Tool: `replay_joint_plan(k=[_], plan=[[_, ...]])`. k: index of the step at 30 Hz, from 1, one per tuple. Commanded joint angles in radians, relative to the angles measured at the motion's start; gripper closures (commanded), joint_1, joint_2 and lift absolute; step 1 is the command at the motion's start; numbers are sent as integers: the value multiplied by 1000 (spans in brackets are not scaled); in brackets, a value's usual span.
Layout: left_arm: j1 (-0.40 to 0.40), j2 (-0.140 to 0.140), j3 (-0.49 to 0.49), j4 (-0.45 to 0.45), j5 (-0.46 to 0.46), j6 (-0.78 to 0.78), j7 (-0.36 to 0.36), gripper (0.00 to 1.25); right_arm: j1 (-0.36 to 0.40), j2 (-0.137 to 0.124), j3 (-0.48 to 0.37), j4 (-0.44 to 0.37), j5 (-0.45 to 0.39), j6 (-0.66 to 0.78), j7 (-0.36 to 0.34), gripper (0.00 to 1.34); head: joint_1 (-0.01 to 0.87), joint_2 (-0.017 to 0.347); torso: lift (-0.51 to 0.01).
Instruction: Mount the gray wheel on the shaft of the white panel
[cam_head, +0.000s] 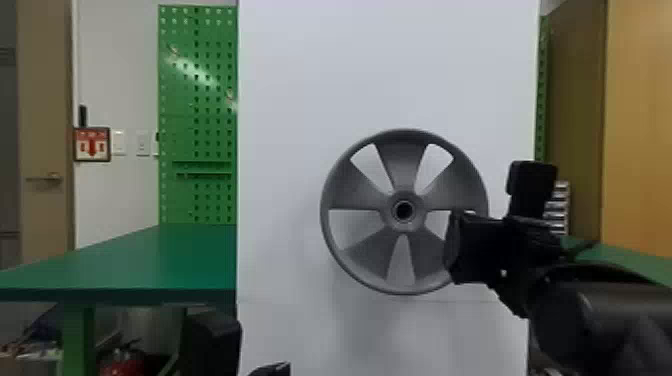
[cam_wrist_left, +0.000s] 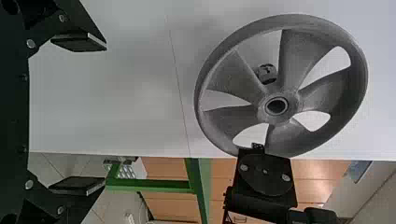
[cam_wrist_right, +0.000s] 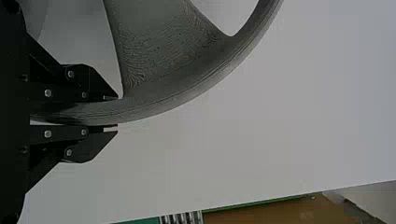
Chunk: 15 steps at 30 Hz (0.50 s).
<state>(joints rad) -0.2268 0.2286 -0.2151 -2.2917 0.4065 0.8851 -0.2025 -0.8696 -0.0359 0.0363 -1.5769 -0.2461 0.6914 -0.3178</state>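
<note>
OK | gray wheel (cam_head: 401, 165) | L of R hand (cam_head: 454, 247) | rim btwn fingers

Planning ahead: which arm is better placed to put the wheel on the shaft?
Right, I'd judge: the right gripper holds the gray wheel by its rim, while the left gripper is open and empty.

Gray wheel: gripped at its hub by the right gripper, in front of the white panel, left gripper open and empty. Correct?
Not the hub: the right wrist view shows the right gripper with its jaws closed on the rim. Rest holds: gray wheel in front of the white panel, left gripper open and empty.
</note>
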Motion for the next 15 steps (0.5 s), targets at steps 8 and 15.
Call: replay_joint_plan(k=[8, 15], plan=[[-3, 2, -1, 0, 0, 0, 0, 251, -11, 8, -12, 32, -42, -1, -53, 1187, 38, 40, -510], [-3, 3, 0, 0, 0, -2, 0, 251, -11, 11, -12, 48, -81, -12, -118, 1187, 38, 40, -510]])
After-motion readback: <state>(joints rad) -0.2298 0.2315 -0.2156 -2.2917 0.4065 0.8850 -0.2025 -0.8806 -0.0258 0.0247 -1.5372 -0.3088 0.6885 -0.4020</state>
